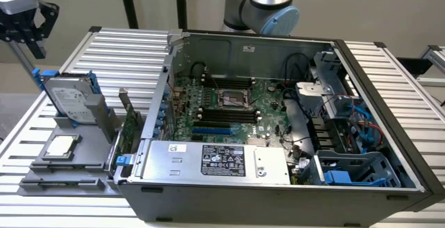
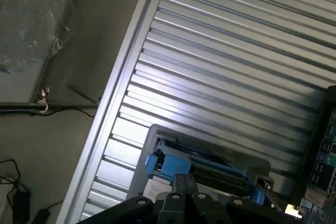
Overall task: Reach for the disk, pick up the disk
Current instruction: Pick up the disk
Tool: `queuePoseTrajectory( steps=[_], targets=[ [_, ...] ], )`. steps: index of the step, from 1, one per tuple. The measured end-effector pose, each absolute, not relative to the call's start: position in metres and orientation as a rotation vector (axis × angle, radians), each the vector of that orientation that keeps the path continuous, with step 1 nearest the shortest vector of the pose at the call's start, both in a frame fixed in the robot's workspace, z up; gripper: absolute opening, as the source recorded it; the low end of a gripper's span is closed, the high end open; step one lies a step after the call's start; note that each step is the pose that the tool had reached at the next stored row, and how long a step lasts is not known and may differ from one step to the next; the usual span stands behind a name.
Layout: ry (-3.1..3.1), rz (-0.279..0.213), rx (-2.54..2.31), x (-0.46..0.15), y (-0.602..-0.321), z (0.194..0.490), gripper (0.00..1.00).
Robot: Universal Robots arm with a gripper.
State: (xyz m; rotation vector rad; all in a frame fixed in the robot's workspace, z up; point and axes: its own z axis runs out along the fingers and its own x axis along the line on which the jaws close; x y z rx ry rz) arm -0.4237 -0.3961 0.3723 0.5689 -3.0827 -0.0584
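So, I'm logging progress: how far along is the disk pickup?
Nothing finished yet. The reach is in hand: the gripper hangs shut above the silver-grey hard drive with blue rails, apart from it. The drive stands in its grey holder, so pickup is left.

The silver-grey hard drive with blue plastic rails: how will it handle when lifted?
The hard drive is probably rigid and heavy for its size, given its metal case. It stands on edge in a grey stand, so a sideways push might tip it.
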Motion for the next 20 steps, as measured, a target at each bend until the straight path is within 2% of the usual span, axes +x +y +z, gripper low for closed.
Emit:
queuePoseTrajectory(
  steps=[20],
  targets=[
    [-2.924, -0.056, 1.113, -0.4236, -0.3961, 0.3722, 0.11]
  ],
)
